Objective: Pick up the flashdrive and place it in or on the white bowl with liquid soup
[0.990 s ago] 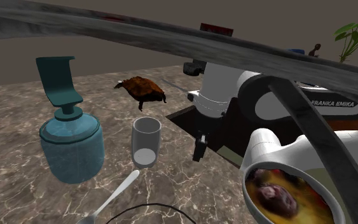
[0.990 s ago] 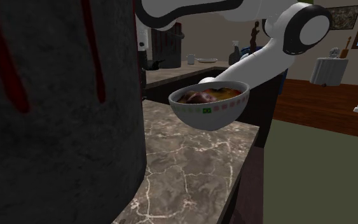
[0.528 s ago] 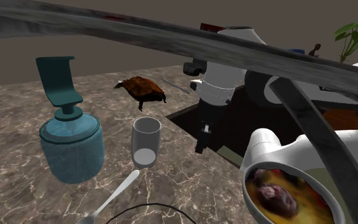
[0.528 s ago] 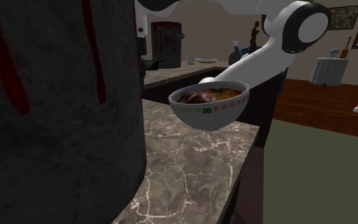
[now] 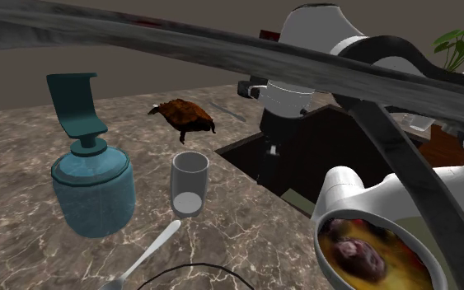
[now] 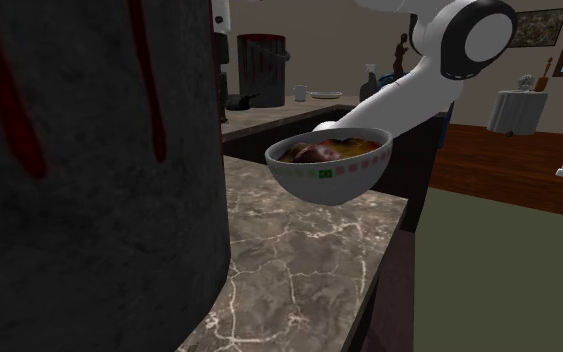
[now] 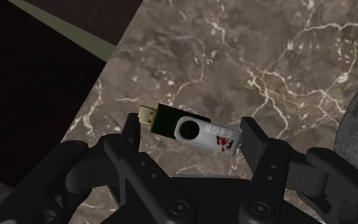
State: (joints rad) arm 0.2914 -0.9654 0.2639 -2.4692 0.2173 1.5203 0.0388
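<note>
Flashdrive [image 7: 196, 130] clamped crosswise between the fingers of the black gripper [image 7: 192, 132], held clear above the marble counter [image 7: 266, 57] near its edge. Arm [image 5: 312, 33] arches high, hand pointing downward. White soup bowl [image 6: 329, 178] stands apart, near the counter's corner.

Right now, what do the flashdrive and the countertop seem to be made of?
The flashdrive: matt black body, likely plastic; pale swivel cover, perhaps metal; gold-coloured plug. The countertop: brown stone, likely marble, by its white veins.
</note>
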